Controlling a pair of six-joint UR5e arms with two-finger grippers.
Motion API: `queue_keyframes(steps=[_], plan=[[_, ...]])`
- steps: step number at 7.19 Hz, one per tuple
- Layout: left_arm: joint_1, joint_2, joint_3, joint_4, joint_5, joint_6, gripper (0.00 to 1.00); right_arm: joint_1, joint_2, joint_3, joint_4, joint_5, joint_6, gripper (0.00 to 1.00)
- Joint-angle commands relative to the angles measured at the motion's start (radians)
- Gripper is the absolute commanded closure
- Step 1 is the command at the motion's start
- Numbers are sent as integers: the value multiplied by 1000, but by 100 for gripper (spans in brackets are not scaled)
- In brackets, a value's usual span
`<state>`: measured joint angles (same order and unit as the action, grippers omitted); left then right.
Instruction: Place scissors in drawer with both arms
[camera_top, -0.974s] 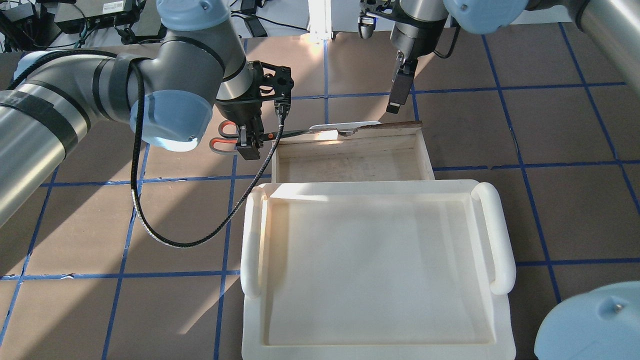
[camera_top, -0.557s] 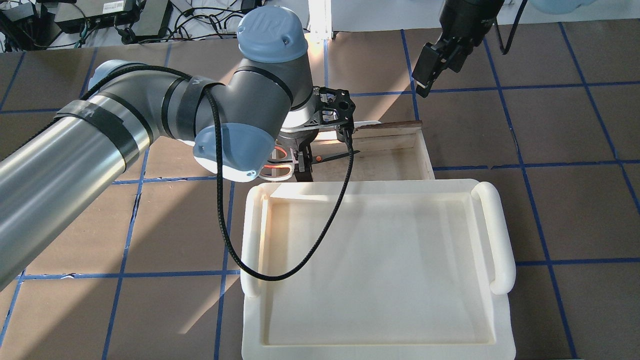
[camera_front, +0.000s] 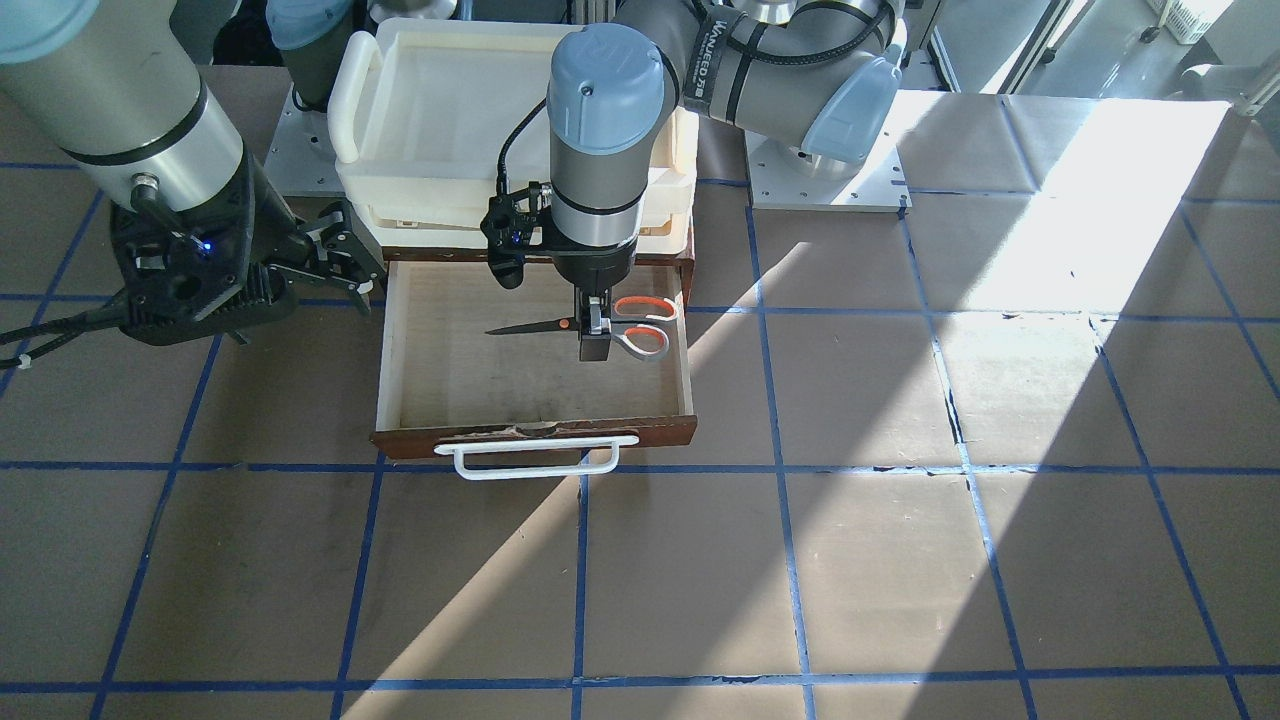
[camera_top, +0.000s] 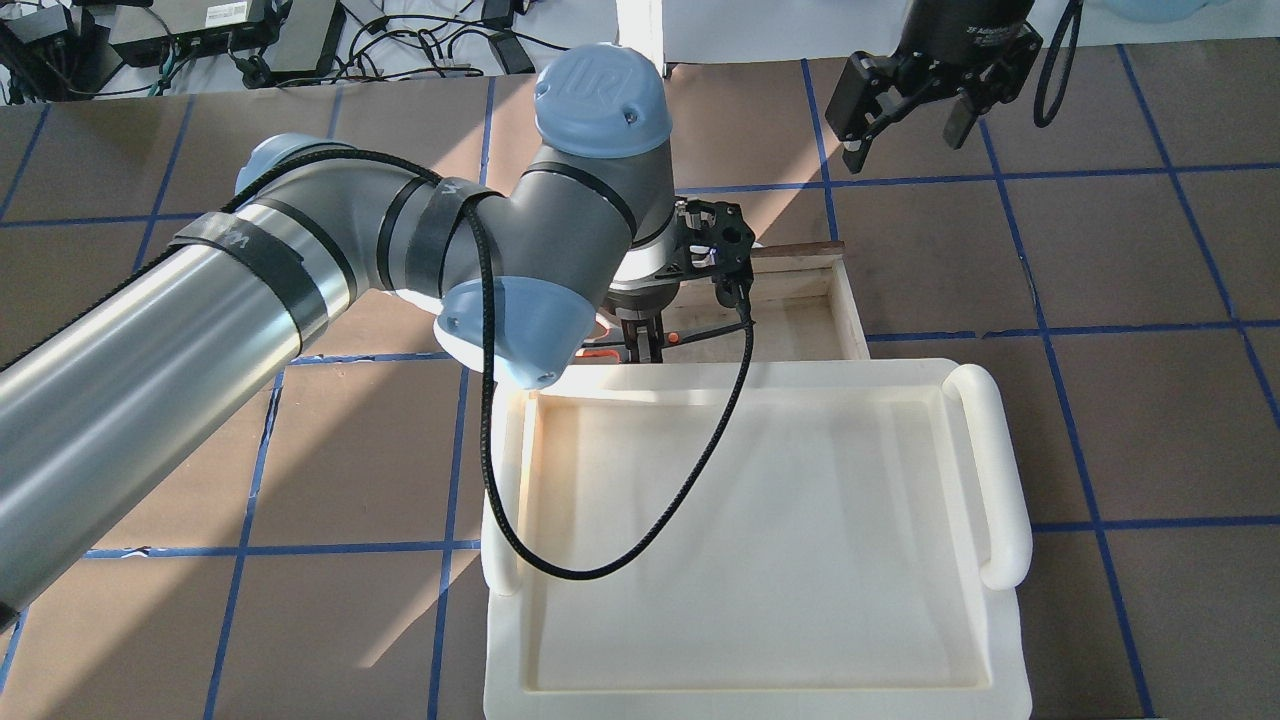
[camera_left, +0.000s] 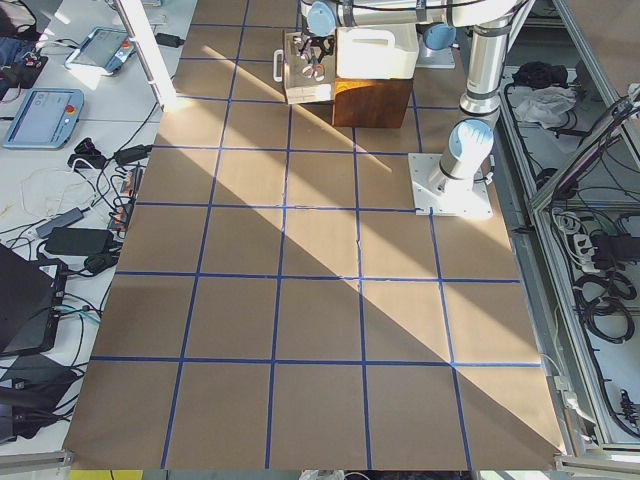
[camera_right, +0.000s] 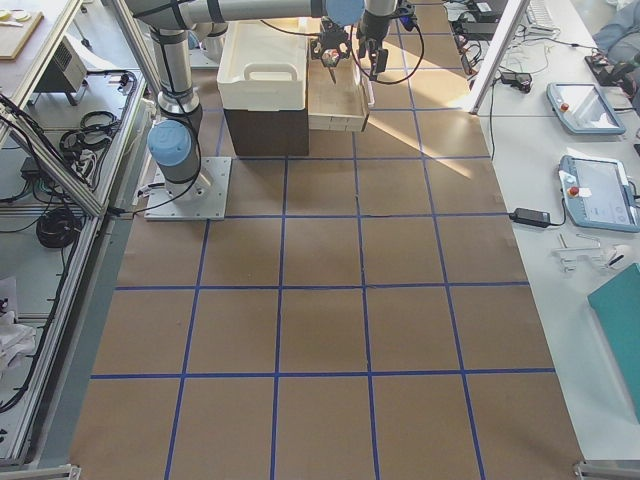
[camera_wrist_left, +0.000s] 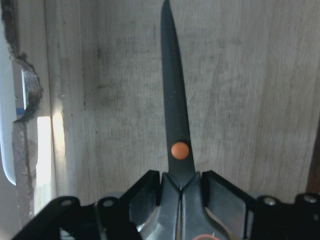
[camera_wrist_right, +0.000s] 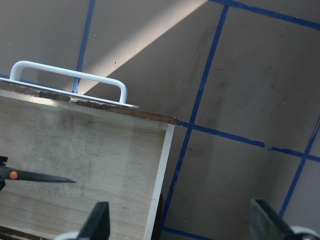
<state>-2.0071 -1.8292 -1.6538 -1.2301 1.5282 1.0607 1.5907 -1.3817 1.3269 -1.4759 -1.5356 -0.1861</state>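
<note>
The scissors (camera_front: 640, 342) hang level inside the open drawer (camera_front: 540, 436), blades pointing to its far side from the left arm. My left gripper (camera_front: 594, 350) is shut on them just behind the orange pivot dot. The left wrist view shows the blade (camera_wrist_left: 172, 100) over the pale drawer floor (camera_wrist_left: 250, 100), between the black fingers (camera_wrist_left: 150, 195). From overhead the blade (camera_top: 705, 331) and bits of the orange handles show, beside the gripper (camera_top: 640, 348). My right gripper (camera_top: 905, 118) is open and empty, beyond the drawer's right front corner. Its view shows the white bar handle (camera_wrist_right: 70, 75) and the blade tip (camera_wrist_right: 47, 178).
A cream plastic tray (camera_top: 990, 480) sits on top of the dark cabinet (camera_right: 265, 130) just behind the drawer. The left wrist's black cable (camera_top: 620, 560) loops over the tray. The brown table bears a grid of blue tape.
My left arm has carried the scissors rightwards from beside the drawer to inside it. My right gripper has moved away from the drawer handle, farther out and to the right, and has turned.
</note>
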Motion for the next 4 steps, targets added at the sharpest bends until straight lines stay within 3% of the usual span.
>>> queue_keyframes(steps=[1, 2, 4], plan=[[-5, -19, 0, 3, -2, -4, 100, 0, -13, 5, 2, -18, 100, 0], [-7, -21, 0, 3, -2, -2, 100, 0, -25, 12, 0, -18, 100, 0], [-7, -21, 2, 1, 0, -2, 80, 2, -36, 26, -7, -15, 100, 0]])
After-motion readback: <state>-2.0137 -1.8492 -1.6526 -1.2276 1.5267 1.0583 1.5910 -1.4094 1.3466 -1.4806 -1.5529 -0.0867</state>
